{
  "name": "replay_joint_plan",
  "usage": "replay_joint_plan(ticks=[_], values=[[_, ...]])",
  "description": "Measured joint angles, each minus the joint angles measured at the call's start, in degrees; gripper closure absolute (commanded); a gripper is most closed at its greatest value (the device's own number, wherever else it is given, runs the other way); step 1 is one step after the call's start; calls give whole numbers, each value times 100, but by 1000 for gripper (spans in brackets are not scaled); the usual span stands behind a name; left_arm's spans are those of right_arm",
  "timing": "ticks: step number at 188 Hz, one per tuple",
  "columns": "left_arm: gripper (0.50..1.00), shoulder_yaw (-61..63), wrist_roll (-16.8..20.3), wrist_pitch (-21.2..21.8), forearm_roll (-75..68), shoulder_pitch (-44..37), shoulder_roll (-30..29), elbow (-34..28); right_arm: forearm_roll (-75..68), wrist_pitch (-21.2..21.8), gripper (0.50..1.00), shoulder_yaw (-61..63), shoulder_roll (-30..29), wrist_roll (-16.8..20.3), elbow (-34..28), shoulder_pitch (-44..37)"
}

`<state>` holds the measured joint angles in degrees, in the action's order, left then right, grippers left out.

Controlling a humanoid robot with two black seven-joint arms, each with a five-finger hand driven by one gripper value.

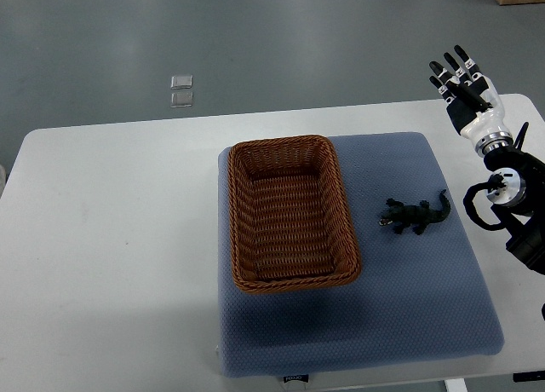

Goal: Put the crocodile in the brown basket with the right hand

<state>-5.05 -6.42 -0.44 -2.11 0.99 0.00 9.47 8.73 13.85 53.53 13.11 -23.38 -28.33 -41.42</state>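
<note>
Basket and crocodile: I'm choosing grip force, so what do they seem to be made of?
The brown basket looks like woven wicker or rattan, matte, going by its ribbed strands and braided rim. The crocodile seems to be moulded plastic or rubber, dark with a slight sheen; it is too small to tell which.

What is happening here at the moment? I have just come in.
A robot is set to put a toy crocodile into a brown basket. Its right hand is up near the far right corner of the table, fingers spread, holding nothing. The crocodile lies on the blue mat, to the right of the basket and apart from it. The basket is empty.
</note>
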Motion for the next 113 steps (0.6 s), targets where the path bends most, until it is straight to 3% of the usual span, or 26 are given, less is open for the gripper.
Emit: replay_joint_plan(ticks=[82, 113], values=[[500, -1, 0, 0, 0, -2, 0, 2, -33, -95, 574, -52, 139, -29, -191, 21], [500, -4, 0, 0, 0, -2, 0, 3, 155, -183, 574, -231, 545, -19, -337, -18]])
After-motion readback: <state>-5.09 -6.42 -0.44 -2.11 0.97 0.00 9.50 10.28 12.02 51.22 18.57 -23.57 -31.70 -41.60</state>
